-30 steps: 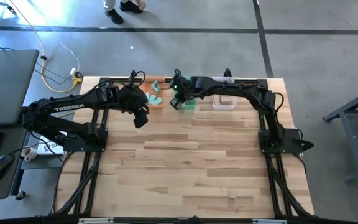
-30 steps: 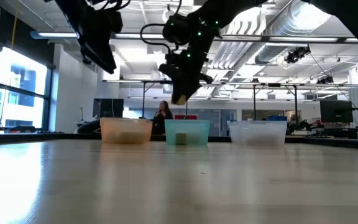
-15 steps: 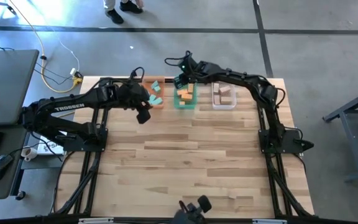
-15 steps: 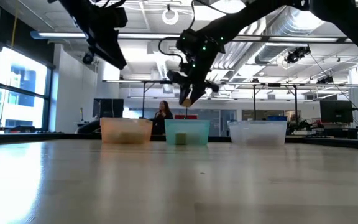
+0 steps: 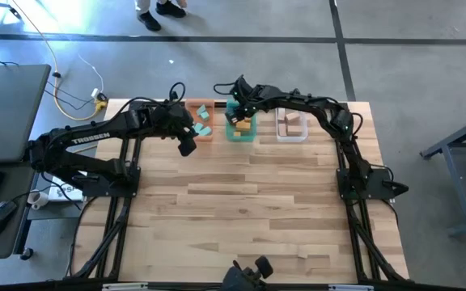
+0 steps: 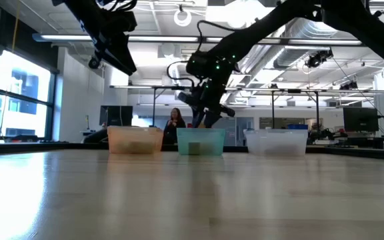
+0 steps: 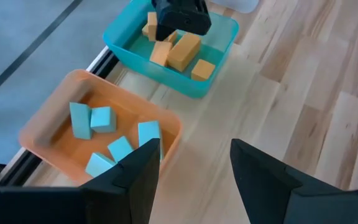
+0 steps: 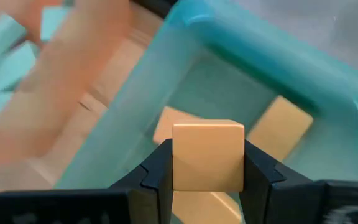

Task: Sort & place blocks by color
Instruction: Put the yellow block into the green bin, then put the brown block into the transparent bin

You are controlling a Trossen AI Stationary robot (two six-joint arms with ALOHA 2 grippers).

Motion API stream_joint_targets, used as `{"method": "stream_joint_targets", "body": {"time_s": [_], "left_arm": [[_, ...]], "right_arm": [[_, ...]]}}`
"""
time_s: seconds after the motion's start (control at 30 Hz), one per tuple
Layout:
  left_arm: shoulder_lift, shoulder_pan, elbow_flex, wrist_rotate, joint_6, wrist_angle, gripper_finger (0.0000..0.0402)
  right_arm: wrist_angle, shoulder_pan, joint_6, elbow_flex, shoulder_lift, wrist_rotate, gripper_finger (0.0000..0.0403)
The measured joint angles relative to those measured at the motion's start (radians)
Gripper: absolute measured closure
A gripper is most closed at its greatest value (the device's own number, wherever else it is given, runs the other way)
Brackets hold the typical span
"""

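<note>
I see a pale wood-plank worktop (image 5: pixel 241 202) on grey concrete floor (image 5: pixel 241 65) with dark seam lines. Bright window (image 6: pixel 19 97) to one side, exposed silver ceiling ducts (image 6: pixel 292 33), a person (image 6: pixel 175 123) standing far back.

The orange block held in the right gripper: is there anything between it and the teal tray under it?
Nothing visible blocks it. The right gripper holds the orange cube-like block directly over the open teal plastic tray. Only other orange blocks lie on the tray floor below, with free floor beside them.
</note>
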Motion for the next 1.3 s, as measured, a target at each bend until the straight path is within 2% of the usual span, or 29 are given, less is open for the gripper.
{"method": "stream_joint_targets", "body": {"time_s": [0.2, 0.37, 0.5, 0.73, 0.9, 1.3], "left_arm": [[0.001, -0.001, 0.000, 0.003, -0.010, -0.001, 0.0218], [0.001, -0.001, 0.000, 0.004, -0.011, -0.002, 0.0218], [0.001, -0.001, 0.000, 0.004, -0.011, -0.003, 0.0218], [0.001, -0.001, 0.000, 0.006, -0.011, -0.004, 0.0218], [0.001, -0.001, 0.000, 0.006, -0.011, -0.004, 0.0218], [0.001, -0.001, 0.000, 0.006, -0.010, -0.004, 0.0218]], "right_arm": [[0.006, 0.006, -0.009, 0.002, 0.002, 0.006, 0.0288], [-0.031, 0.006, -0.022, 0.002, 0.001, -0.001, 0.0196], [-0.087, 0.006, 0.019, 0.002, -0.004, -0.055, 0.0160], [-0.268, 0.062, 0.043, 0.002, -0.041, -0.060, 0.0162], [-0.378, 0.152, 0.069, 0.002, -0.096, 0.072, 0.0165], [-0.529, 0.360, 0.208, 0.002, -0.146, 0.240, 0.0165]]}}
